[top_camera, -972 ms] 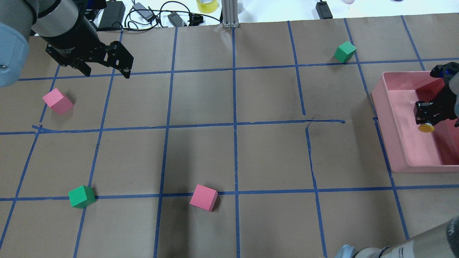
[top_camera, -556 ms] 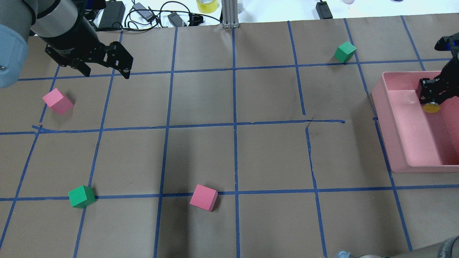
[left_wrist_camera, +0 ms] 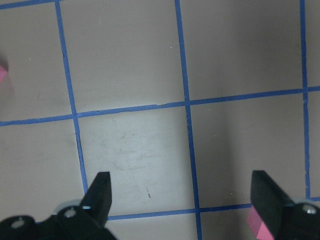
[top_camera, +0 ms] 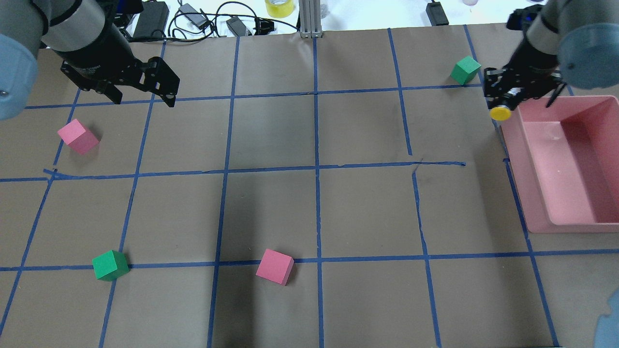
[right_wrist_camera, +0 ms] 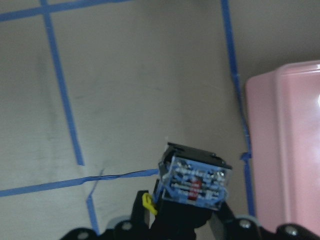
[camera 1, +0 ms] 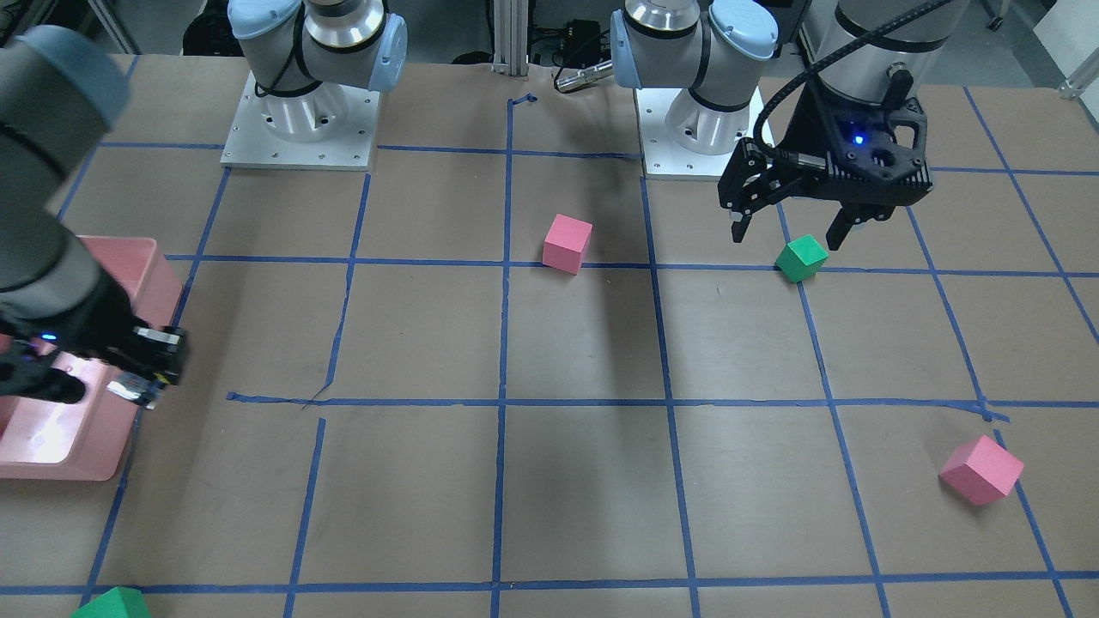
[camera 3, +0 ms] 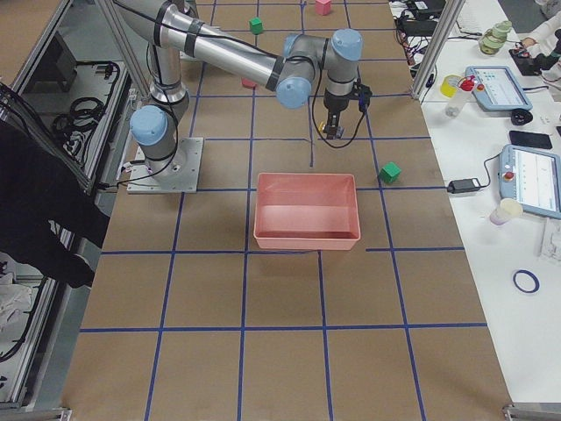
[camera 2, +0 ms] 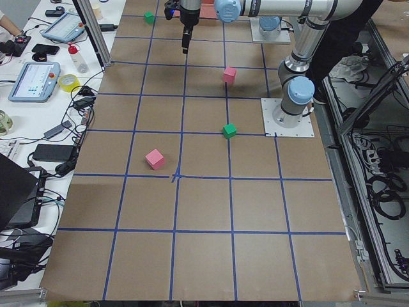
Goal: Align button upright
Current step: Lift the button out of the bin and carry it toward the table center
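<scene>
**Exterior front-facing.** Left claw (camera 1: 786,232): hung above the surface (camera 1: 584,360), fingers spread wide, nothing between them. Green cube (camera 1: 802,257) lies just under it. Right claw (camera 1: 150,378): seen against the edge of the pink bin (camera 1: 77,455); its grip cannot be read here.

**Overhead exterior.** Right claw (top_camera: 504,99): closed round the button (top_camera: 500,113). The yellow cap shows below the fingers, just outside the far corner of the pink bin (top_camera: 524,193). Second green cube (top_camera: 465,69) is near. Left claw (top_camera: 143,99): gaping and empty, with the pink cube (top_camera: 78,136) near.

**Exterior left.** Left claw (camera 2: 185,43): far and small, grip not legible. Second green cube (camera 2: 148,17) is beyond it.

**Exterior right.** Right claw (camera 3: 334,133): beyond the far wall of the pink bin (camera 3: 307,239). The button is too small to make out.

**Left wrist-mounted.** Fingertips (left_wrist_camera: 100,192) stand well apart, with only taped brown paper between them.

**Right wrist-mounted.** Button (right_wrist_camera: 195,182): the silvery-blue terminal base faces the camera and the black body is pinched in the right claw (right_wrist_camera: 185,222). Pink bin (right_wrist_camera: 290,150) sits to the side.
</scene>
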